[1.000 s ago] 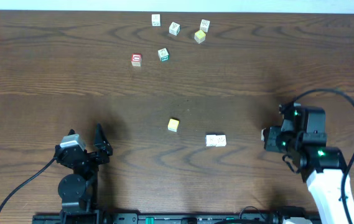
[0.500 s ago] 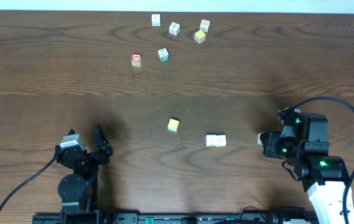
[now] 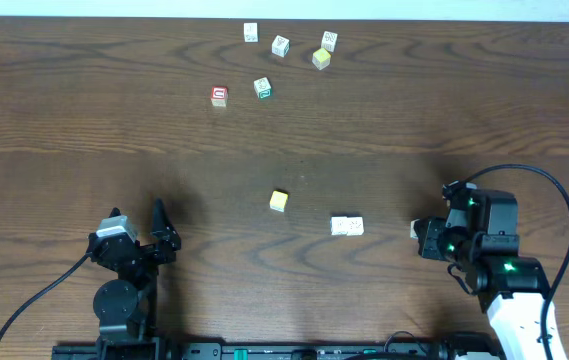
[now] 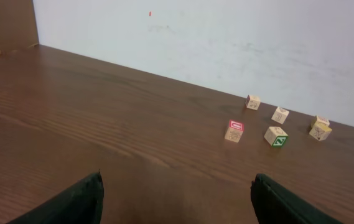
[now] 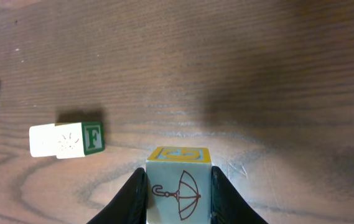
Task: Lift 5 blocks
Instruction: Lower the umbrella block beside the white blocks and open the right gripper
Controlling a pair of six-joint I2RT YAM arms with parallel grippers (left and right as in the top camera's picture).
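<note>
Block [image 3: 414,229] in right gripper [image 5: 178,194] has moved leftward.

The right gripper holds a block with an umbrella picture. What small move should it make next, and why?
Probably move the umbrella block slightly toward the two touching blocks and lower it there: the right gripper is shut on it, and that pair lies close by.

It has the look of a robotics lab bench, not a home. Two black arms, left arm [image 3: 124,265] and right arm [image 3: 499,270], stand at the near edge of a dark wood-grain surface [image 3: 64,120]. Cables [image 3: 24,300] loop off them. Behind is a bare white wall [image 4: 226,37], and a few alphabet blocks [image 3: 219,96] lie scattered about.
</note>
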